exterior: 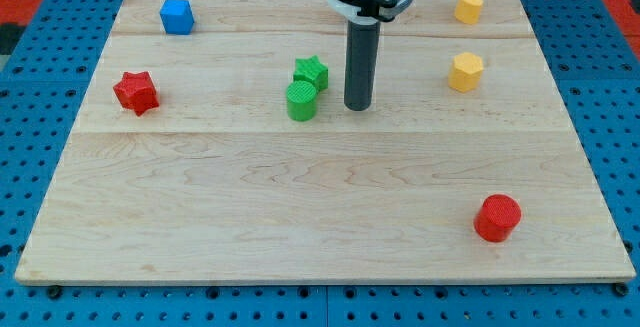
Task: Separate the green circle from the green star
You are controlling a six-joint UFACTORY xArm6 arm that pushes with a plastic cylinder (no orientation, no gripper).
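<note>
Since the green plastic circle block [301, 100] touches the green plastic star block [311, 71] at mid-board, star above it, separating them needs a narrow entry. My tip [359, 107]: bare dark rod, no gripper, nothing held, just right of the pair. Advice: I push one block only, outward across the wooden tabletop [300, 207]. Red star [136, 92], far left, unaffected.
</note>
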